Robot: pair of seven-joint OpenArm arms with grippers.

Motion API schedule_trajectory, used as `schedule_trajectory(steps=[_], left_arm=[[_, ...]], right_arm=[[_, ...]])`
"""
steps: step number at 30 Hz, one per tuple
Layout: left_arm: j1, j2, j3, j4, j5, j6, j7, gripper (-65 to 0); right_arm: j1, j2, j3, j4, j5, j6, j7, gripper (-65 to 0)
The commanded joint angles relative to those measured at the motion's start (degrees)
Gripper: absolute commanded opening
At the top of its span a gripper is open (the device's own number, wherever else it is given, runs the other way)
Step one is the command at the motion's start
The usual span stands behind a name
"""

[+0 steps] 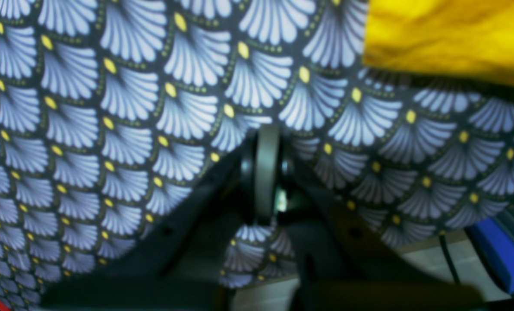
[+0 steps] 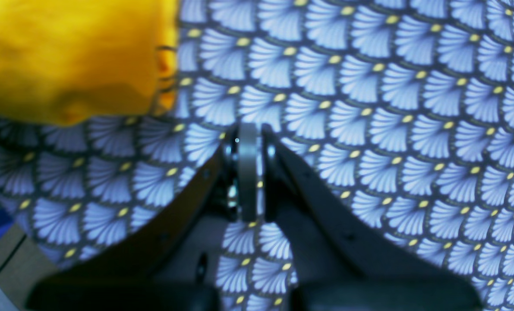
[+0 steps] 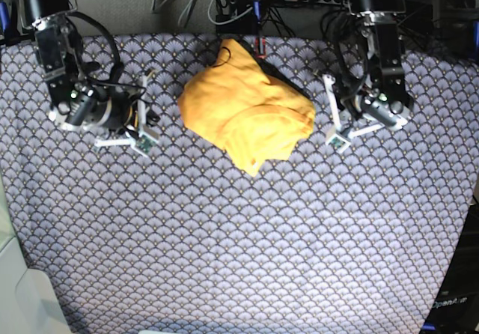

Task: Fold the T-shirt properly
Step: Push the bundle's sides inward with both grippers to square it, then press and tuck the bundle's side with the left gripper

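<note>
In the left wrist view, the left gripper [image 1: 266, 172] is hanging over the cloth [image 1: 110, 129], its jaws pressed together with nothing between them. The shirt [image 1: 449, 36] is showing as a yellow, crumpled mass in the upper right corner, lying on the cloth and well apart from the fingers. At the lower right the cloth's edge is giving way to a pale surface, and a blue object [image 1: 500, 255] is sitting there; the blur is too heavy to say what it is.

In the right wrist view, the right gripper [image 2: 248, 172] is likewise sitting closed and empty above the cloth [image 2: 369, 108]. The shirt [image 2: 67, 56] is filling the upper left corner, bunched and softly folded on itself, clear of the fingers. A strip of bare floor or table is showing at the lower left past the cloth's edge.

In the base view, the shirt [image 3: 243, 109] is lying in a rumpled heap near the far middle of the cloth [image 3: 239, 244], which is covering the whole table. The right gripper [image 3: 142, 120] is resting at the picture's left, just beside the heap but not touching it. The left gripper [image 3: 333, 117] is standing at the picture's right, also near the shirt and apart from it. Both arms are angling inward toward the garment, and cables [image 3: 224, 8] are trailing behind the table's far edge.
</note>
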Motion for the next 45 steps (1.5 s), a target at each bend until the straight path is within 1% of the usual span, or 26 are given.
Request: schedule_trajectory(steps=[1, 4, 7, 9, 11, 15, 18, 22, 25, 29, 33, 36, 37, 42, 45], left_arm=[[-0.11, 1.23, 0.16, 0.36, -1.16, -0.1, -0.12, -65.0], [-0.64, 3.6, 0.16, 0.36, -0.81, -0.1, -0.12, -65.0], [-1.08, 6.15, 0.86, 0.27, -0.81, -0.1, -0.12, -65.0], [-1.34, 7.12, 3.06, 0.27, -0.81, -0.1, -0.12, -65.0], [-1.43, 8.0, 4.82, 0.27, -0.81, -0.1, -0.12, -65.0], [-3.01, 9.58, 5.35, 0.18, -0.72, -0.1, -0.12, -65.0], [-5.21, 9.67, 5.26, -2.28, -1.25, -0.1, -0.12, -65.0], [-8.81, 9.67, 5.17, -5.89, -1.25, -0.1, -0.12, -65.0], [-10.66, 9.67, 5.17, -6.68, -1.25, -0.1, -0.12, -65.0], [-12.94, 10.72, 5.17, -8.0, -0.89, -0.1, -0.12, -65.0], [-14.79, 10.81, 5.17, -9.14, -0.89, -0.1, -0.12, -65.0], [-15.14, 10.28, 5.17, -8.7, -0.89, -0.1, -0.12, -65.0], [-15.23, 9.93, 4.99, -8.43, -0.89, -0.1, -0.12, -65.0], [-16.72, 7.91, 0.25, -8.7, -0.89, -0.1, -0.12, -65.0], [-17.34, 6.5, -1.25, -8.96, -1.16, -0.1, -0.12, -65.0]], right_arm=[[0.55, -0.23, 0.23, 0.41, 0.77, -0.03, 0.87, -65.0], [0.29, -0.93, 0.23, 0.23, 0.77, -0.03, 0.87, -65.0], [0.03, -3.22, 0.14, 0.23, 0.77, -0.03, 0.87, -65.0], [-0.24, -3.75, 0.14, 0.14, 0.77, -0.03, 0.79, -65.0], [-0.94, -4.98, -0.39, 0.49, 0.77, -0.03, 0.79, -65.0], [-1.82, -5.42, -1.18, 0.49, 0.77, -0.03, 0.79, -65.0], [-3.4, -5.42, -2.67, 0.67, 0.85, -0.03, 0.79, -65.0], [-6.13, -5.15, -2.76, 2.43, 0.85, -0.03, 1.23, -65.0], [-8.06, -4.98, -2.59, 4.98, 0.85, -0.03, 1.14, -65.0], [-10.52, -4.1, -2.67, 8.06, 0.85, -0.03, 1.14, -65.0], [-11.4, -3.92, -2.59, 8.32, 0.85, -0.03, 1.23, -65.0], [-11.49, -3.75, -2.32, 8.32, 0.85, -0.03, 1.31, -65.0], [-11.93, -3.13, -2.32, 8.41, 0.85, -0.03, 1.23, -65.0], [-12.9, -2.6, -2.23, 8.58, 0.85, -0.03, 1.4, -65.0], [-12.81, -2.34, -2.15, 8.58, 0.77, -0.03, 1.4, -65.0]])
